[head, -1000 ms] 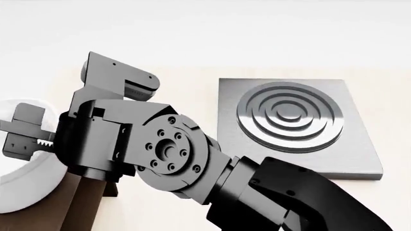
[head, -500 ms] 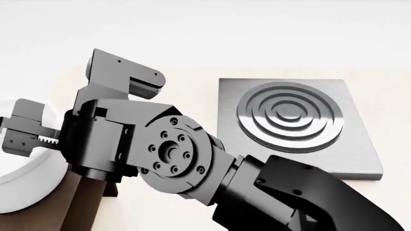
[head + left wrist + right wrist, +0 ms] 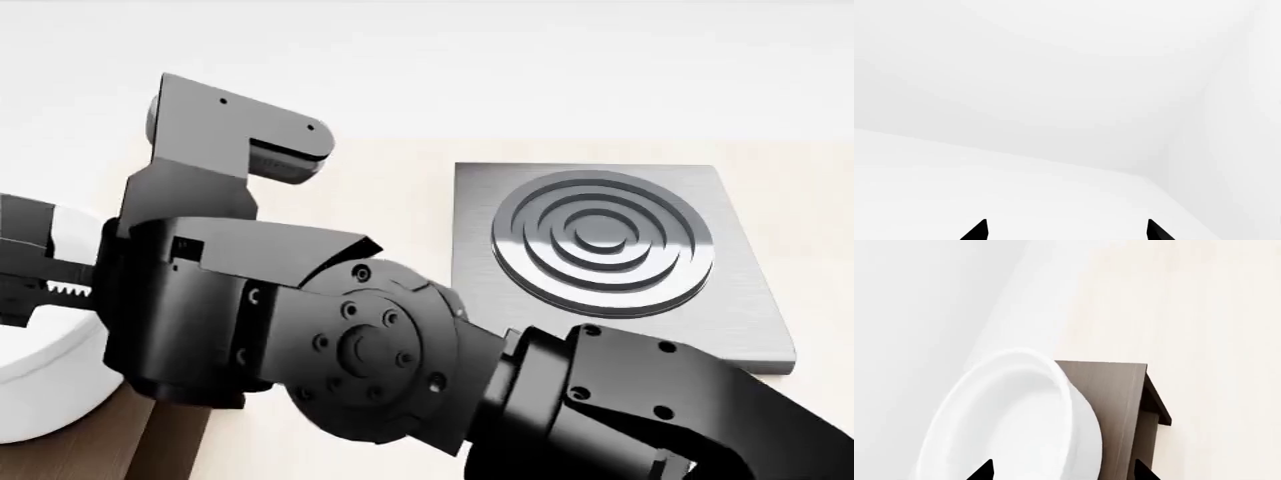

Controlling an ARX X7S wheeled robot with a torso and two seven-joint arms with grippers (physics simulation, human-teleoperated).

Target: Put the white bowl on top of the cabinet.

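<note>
This looks like a pretend kitchen made in a computer. A grey square stove plate (image 3: 607, 262) with round rings lies flat on a pale wooden tabletop (image 3: 387, 190). A white bowl (image 3: 1011, 425) sits on a small brown wooden cabinet (image 3: 1117, 405). Bowls and stoves are kitchen things. The walls (image 3: 1054, 75) are plain white and very smooth, with no marks, like a drawing and not a real room.
</note>
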